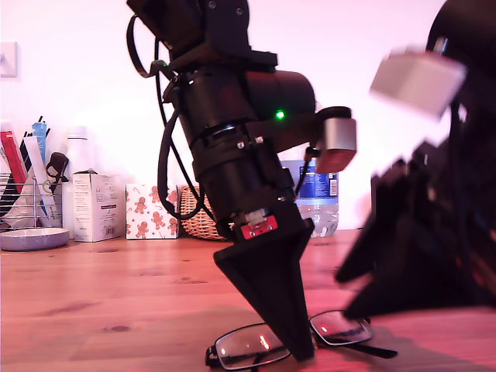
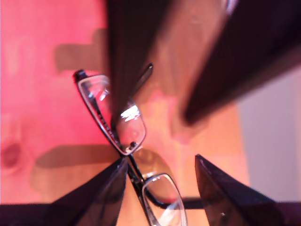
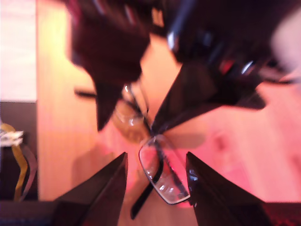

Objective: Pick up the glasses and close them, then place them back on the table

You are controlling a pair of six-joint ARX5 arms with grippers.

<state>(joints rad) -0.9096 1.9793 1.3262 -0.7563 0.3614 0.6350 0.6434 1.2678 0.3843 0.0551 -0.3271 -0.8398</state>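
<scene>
Item: 1 pair of glasses (image 1: 291, 339), temples folded, flat on the table (image 1: 93, 294) at the bottom centre of the exterior view, with 2 arms over it. Your first gripper (image 2: 161, 159) has its jaws part open around 1 lens. Your second gripper (image 3: 156, 154) is spread wide, straddling a lens, gripping nothing.

The glasses (image 1: 279, 341) are thin black wire frames with clear rectangular lenses, lying flat on the table (image 1: 101, 302) near the front edge of the exterior view, lenses catching small bright glints; one slim black temple arm stretches out toward the exterior view's right, though they lie folded; the table is reddish-brown wood with grain lines and dark knots
</scene>
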